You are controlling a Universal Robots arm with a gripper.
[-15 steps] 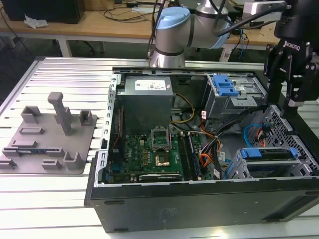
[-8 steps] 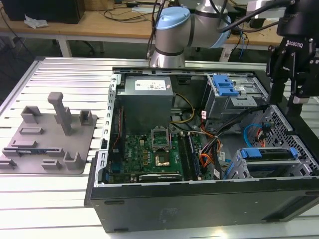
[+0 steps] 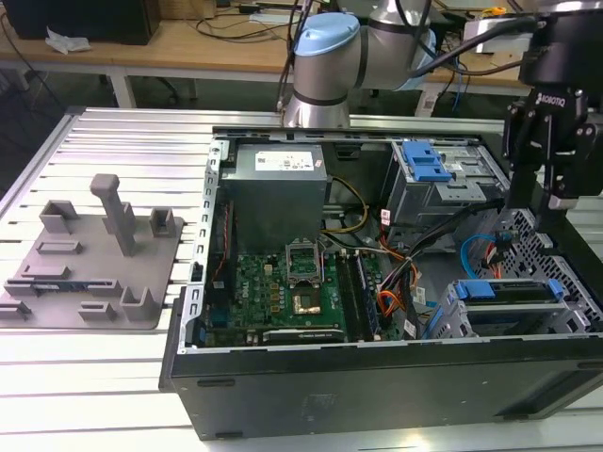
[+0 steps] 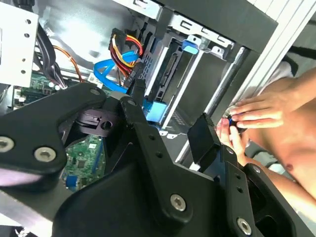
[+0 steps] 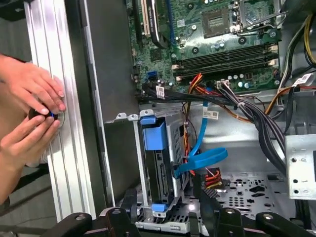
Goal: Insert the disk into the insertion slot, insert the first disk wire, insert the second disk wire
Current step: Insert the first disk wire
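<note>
The disk (image 3: 513,299), silver-grey in a blue carrier, lies inside the insertion slot (image 3: 450,315) at the case's front corner on the exterior view's right. Both wrist views show the disk (image 5: 159,170) (image 4: 170,69) seated in the grey bay (image 5: 134,148). My gripper (image 3: 542,200) hovers above and behind it, open and empty. Its black fingers (image 4: 134,98) stand apart in the second wrist view. A blue flat cable (image 5: 202,159) loops beside the disk, and red, yellow and black wires (image 4: 126,49) end at a black plug by its edge. I cannot tell whether either is plugged in.
A person's hands (image 5: 29,106) hold a small dark object on the ribbed aluminium table (image 5: 54,74) just outside the case wall. A taller grey cage with a blue latch (image 3: 424,162) stands behind the slot. The motherboard (image 3: 292,292) and power supply (image 3: 278,179) fill the case's other half.
</note>
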